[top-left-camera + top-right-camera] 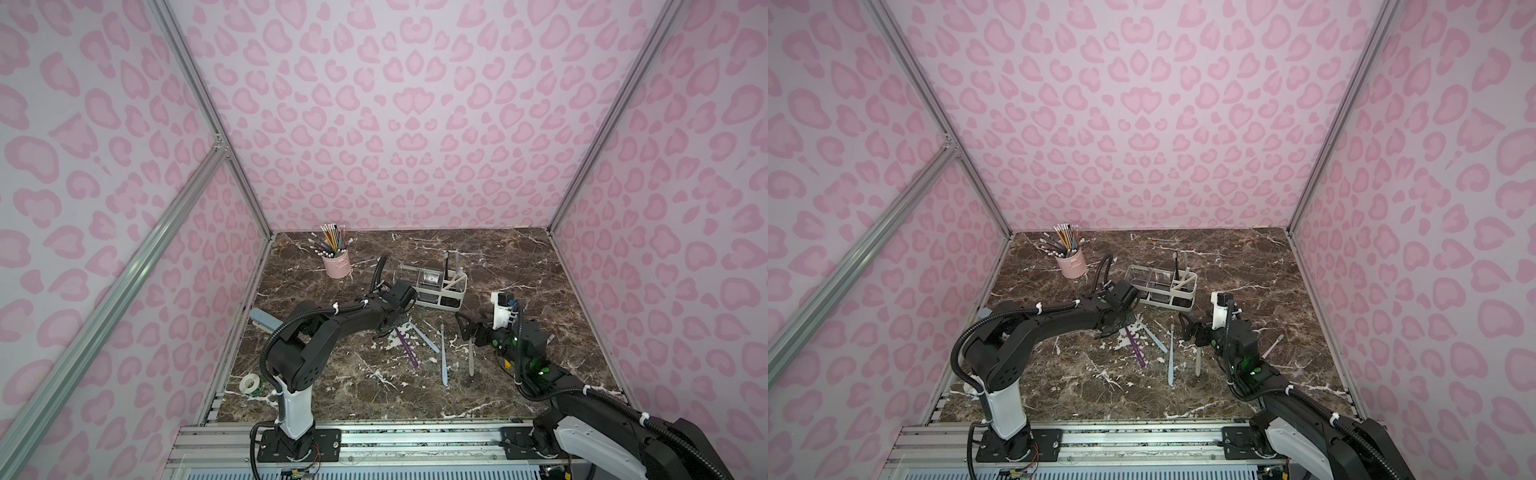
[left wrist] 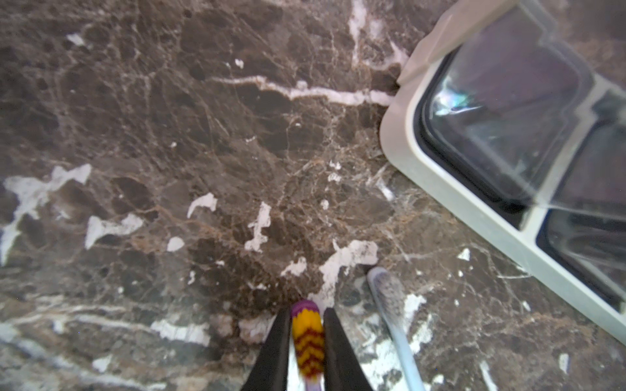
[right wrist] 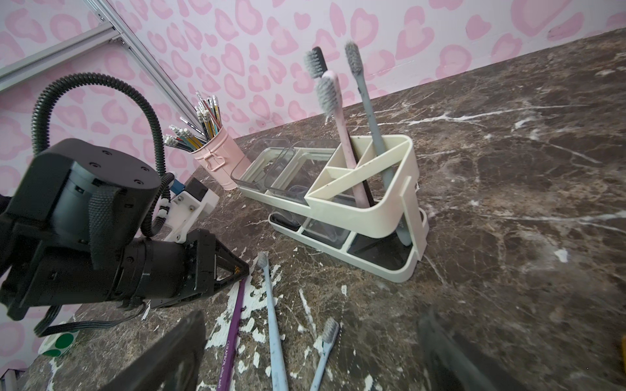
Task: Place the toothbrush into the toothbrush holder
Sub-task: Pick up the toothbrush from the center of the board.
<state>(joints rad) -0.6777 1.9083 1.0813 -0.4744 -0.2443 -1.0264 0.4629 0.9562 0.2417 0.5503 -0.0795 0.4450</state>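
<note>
Now looking at the brown marble table (image 1: 540, 291), bearing the white toothbrush holder (image 3: 382, 206) toward the back, three brushes (image 3: 342, 135) standing in its slotted end. Finding the left gripper (image 2: 308, 313) near it, jaws hugging both sides of the yellow-bristled head of the purple toothbrush (image 1: 408, 351), lying flat on the table; clamped or not, cannot tell. Seeing the right gripper (image 3: 313, 318) hanging with jaws wide apart, pale blue toothbrushes (image 1: 444, 357) lying between the two.

I see a pink cup (image 1: 337, 264) packed with pencils (image 1: 331, 241) standing near the far left corner of the brown marble table (image 1: 519, 266). A roll of tape (image 1: 250, 383) lies at the table's left edge, near the front. Pink-spotted walls (image 1: 415, 104) on silver rails (image 1: 124, 270) enclose everything.
</note>
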